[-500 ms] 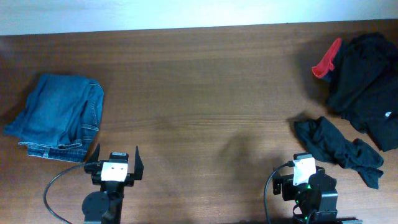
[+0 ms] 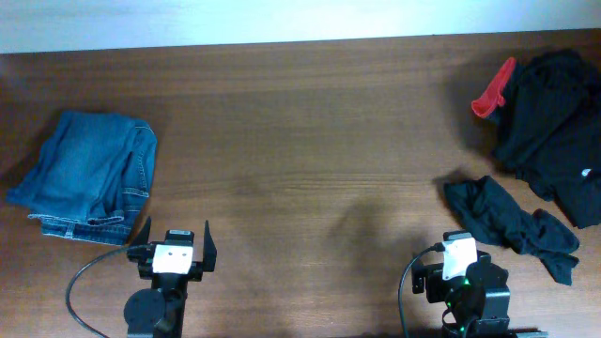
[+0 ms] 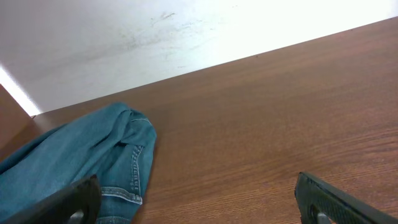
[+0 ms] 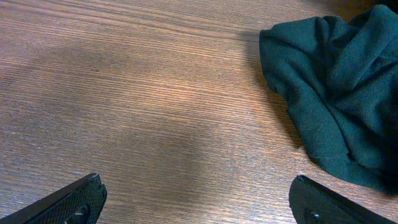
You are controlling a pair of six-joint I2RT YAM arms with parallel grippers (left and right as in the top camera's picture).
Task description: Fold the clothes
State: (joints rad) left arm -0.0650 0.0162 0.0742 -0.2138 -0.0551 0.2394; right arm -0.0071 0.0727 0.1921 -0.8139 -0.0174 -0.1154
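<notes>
The black clothes lie at the table's right edge. A large crumpled black shirt (image 2: 554, 117) with a small white logo (image 2: 584, 173) sits at the far right. A smaller black garment (image 2: 512, 223) is bunched nearer the front, and it fills the upper right of the right wrist view (image 4: 336, 93). My right gripper (image 4: 196, 180) is open over bare wood, just left of and short of that garment, holding nothing. At the front left my left gripper (image 2: 176, 235) is also open and empty, its fingertips (image 3: 317, 199) wide apart above the wood.
Folded blue jeans (image 2: 89, 176) lie at the left, just beyond the left gripper, and show in the left wrist view (image 3: 81, 155). A red cloth piece (image 2: 493, 92) pokes out of the black pile. A white wall (image 3: 155, 37) runs behind the table's far edge.
</notes>
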